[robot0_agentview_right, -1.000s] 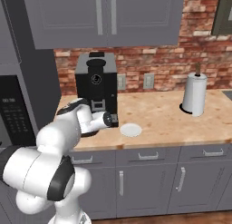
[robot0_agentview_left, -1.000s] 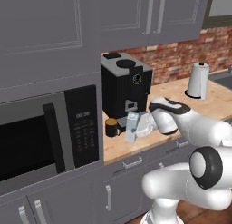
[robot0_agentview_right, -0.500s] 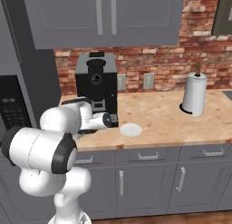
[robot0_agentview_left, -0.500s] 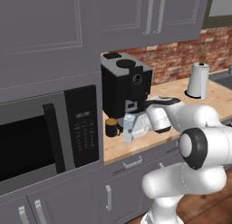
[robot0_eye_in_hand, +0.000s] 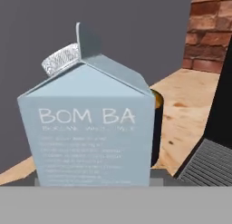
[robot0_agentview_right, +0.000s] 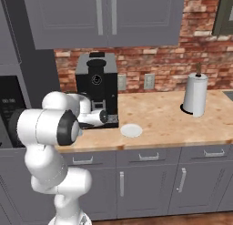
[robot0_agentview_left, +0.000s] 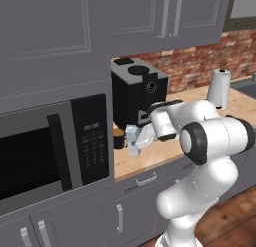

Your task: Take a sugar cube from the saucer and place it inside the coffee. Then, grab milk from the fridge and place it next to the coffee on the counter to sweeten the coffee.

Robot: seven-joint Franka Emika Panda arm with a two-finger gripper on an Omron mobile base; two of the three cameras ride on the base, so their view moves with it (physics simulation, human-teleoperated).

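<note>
Pale blue milk, white lettering; light wood-grain counter; white saucer.

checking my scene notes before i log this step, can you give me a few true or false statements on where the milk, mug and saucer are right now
1. The milk stands upright close in front of the gripper. True.
2. The saucer sits on the counter to the right of the coffee machine. True.
3. The paper towel roll lies on its side. False: it stands upright.
4. The coffee is beside the paper towel roll. False: it is by the coffee machine, behind the milk.
</note>
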